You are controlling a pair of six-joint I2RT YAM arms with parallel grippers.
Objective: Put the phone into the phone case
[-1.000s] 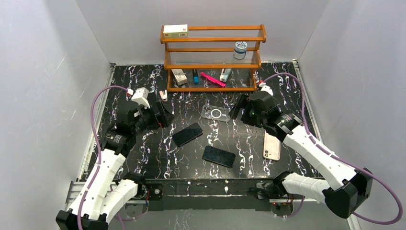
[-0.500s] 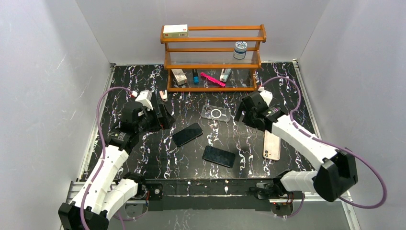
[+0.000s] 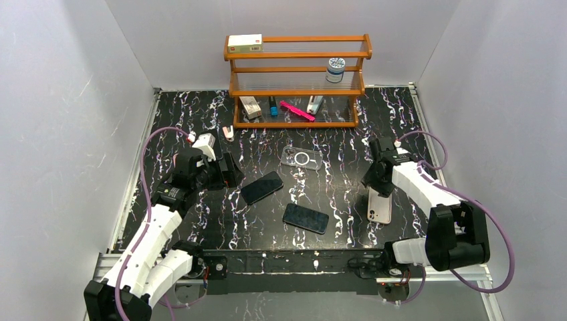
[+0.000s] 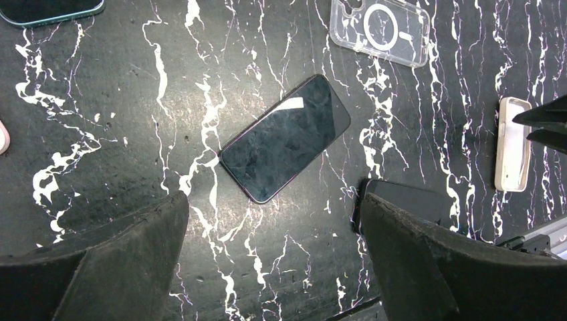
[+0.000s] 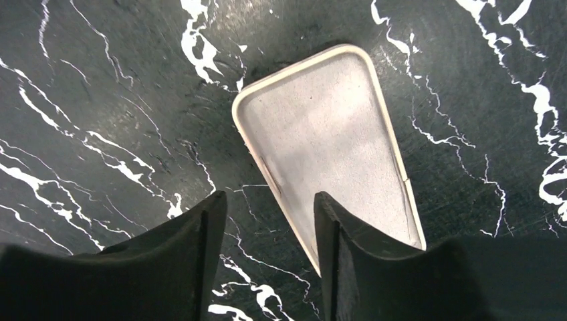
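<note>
A dark phone (image 3: 262, 187) lies face up at mid-table and shows in the left wrist view (image 4: 285, 138). A second dark phone (image 3: 305, 218) lies nearer the front. A clear case with a ring (image 3: 301, 158) lies behind them. A beige case (image 3: 380, 206) lies open side up at the right. My left gripper (image 3: 224, 175) is open and empty, left of the first phone, which lies just beyond its fingers (image 4: 274, 200). My right gripper (image 3: 374, 184) is open at the beige case (image 5: 327, 140). The case's left edge lies between its fingers (image 5: 267, 200).
A wooden shelf (image 3: 297, 80) with a box, a jar and small items stands at the back. A small pink object (image 3: 229, 132) lies behind the left gripper. A teal-edged phone (image 4: 50, 8) shows at the top left of the left wrist view. White walls enclose the table.
My right arm has swung right and nearer, from beside the clear case to the beige case. My left gripper has dropped slightly lower and nearer.
</note>
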